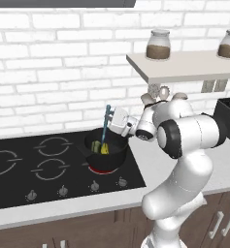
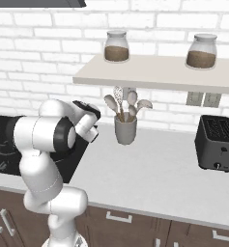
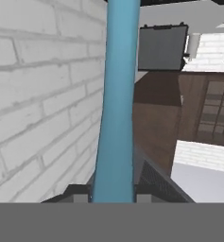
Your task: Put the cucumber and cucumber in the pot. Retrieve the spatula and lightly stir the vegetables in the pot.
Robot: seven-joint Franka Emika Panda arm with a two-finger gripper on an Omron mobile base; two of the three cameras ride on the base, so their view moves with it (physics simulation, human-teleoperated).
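Observation:
The black pot (image 1: pixel 106 154) sits on the front right burner of the cooktop, which glows red beneath it. Inside lie the vegetables: a yellow-green piece (image 1: pixel 105 149) and a darker green piece (image 1: pixel 95 145). The light-blue spatula (image 1: pixel 106 124) stands nearly upright, its lower end down in the pot beside the pieces. My gripper (image 1: pixel 109 121) reaches in from the right above the pot's rim and is shut on the spatula's handle. In the hand view the blue handle (image 3: pixel 116 94) rises between the two dark fingertips of the gripper (image 3: pixel 112 196).
The black cooktop (image 1: pixel 43 164) has knobs (image 1: pixel 63 190) along its front edge. A brick wall stands close behind the pot. To the right are a grey cup of kitchen utensils (image 2: pixel 125 129), a black toaster (image 2: pixel 216 143), and a shelf (image 2: pixel 159 75) with two jars overhead.

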